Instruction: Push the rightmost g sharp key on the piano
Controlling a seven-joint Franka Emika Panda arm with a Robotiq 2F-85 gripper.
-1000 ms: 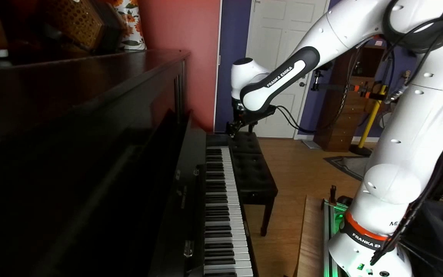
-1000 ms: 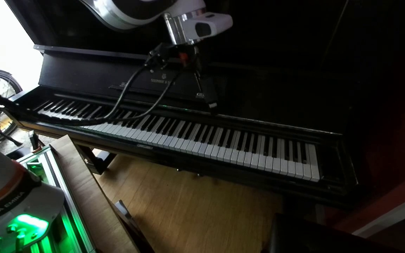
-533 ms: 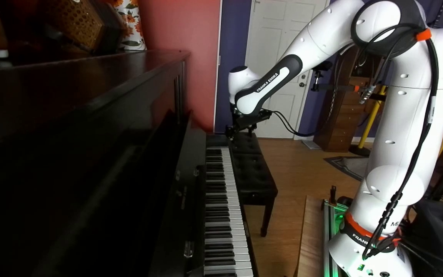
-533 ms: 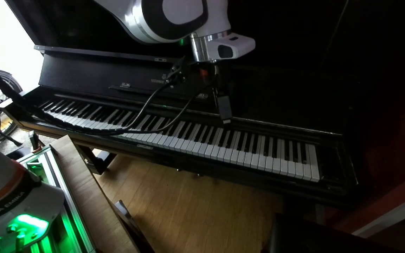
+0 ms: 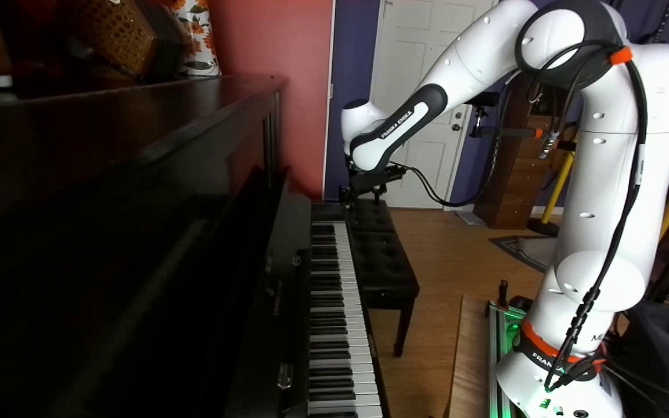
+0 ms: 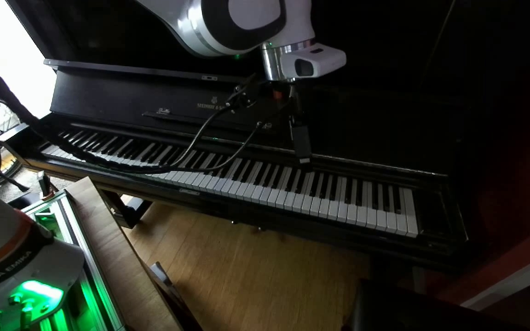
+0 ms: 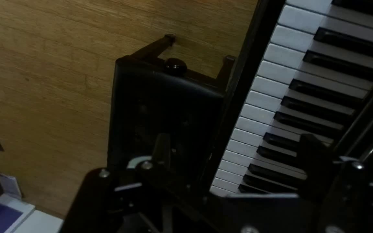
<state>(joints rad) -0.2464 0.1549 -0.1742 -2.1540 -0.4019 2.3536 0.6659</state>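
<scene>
The dark piano point(image 6: 127, 99) with its long row of white and black keys shows in both exterior views point(image 5: 137, 232). Black keys near its right end point(image 6: 388, 197) are visible; the G sharp is hard to single out. My gripper point(image 6: 302, 149) hangs pointing down above the back of the keys, left of that end and apart from them. In an exterior view it is small, above the far end of the keyboard point(image 5: 346, 196). In the wrist view the gripper point(image 7: 236, 142) has its fingers wide apart and empty, with keys point(image 7: 249, 136) between and beyond. The gripper body hides the keyboard's last keys.
A black padded bench point(image 5: 378, 255) stands beside the keyboard and shows in the wrist view point(image 7: 160, 106). The raised front panel of the piano rises behind the keys. A red wall point(image 6: 522, 248) is past the piano's right end. Cables point(image 6: 200, 133) hang from the arm over the keys.
My gripper has moved right along the keyboard and down toward the keys, moving less in the last half second. The arm's elbow has lowered and shifted. The piano and bench have not moved.
</scene>
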